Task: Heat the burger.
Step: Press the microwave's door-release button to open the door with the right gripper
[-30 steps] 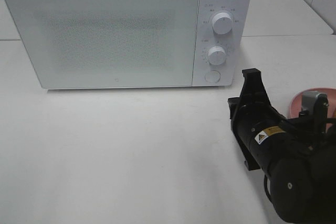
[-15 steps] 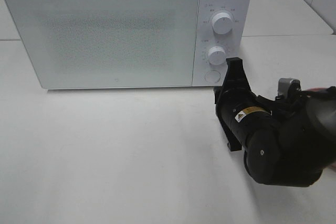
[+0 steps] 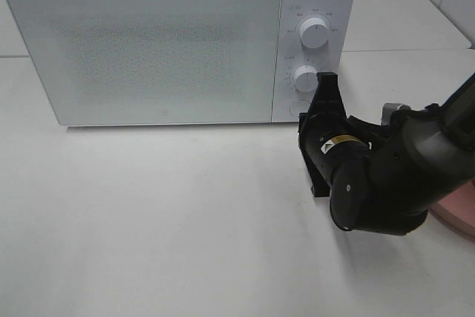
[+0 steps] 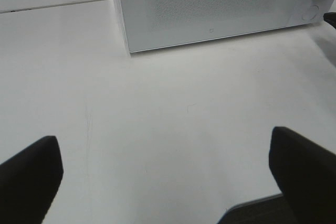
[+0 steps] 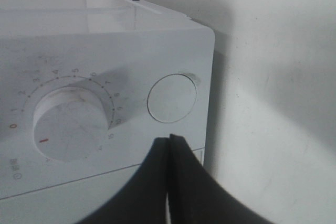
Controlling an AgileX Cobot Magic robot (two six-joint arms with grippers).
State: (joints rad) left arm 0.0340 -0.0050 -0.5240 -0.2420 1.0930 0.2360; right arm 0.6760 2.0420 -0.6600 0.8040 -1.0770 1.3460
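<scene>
**A:** What does the left wrist camera take in?

**B:** The left fingers (image 4: pixel 31 174) stand spread wide with nothing between them. They are above bare table (image 4: pixel 173 103), and the microwave (image 4: pixel 210 3) is beyond.

**A:** And from the high camera?

**B:** The microwave fills the upper left and centre of the frame, with its door shut. Right of the door are two knobs (image 3: pixel 315 33), one above the other, and a round button (image 3: pixel 299 107) under them. The right fingers (image 3: pixel 327 87) are pressed together and hold nothing. Their tips are right at that button, though whether they touch it cannot be told. The arm (image 3: pixel 386 183) runs off toward the right.

**A:** Where is the burger?

**B:** No view shows it. Only a strip of pink plate (image 3: pixel 462 217) appears at the right edge, behind the arm.
</scene>
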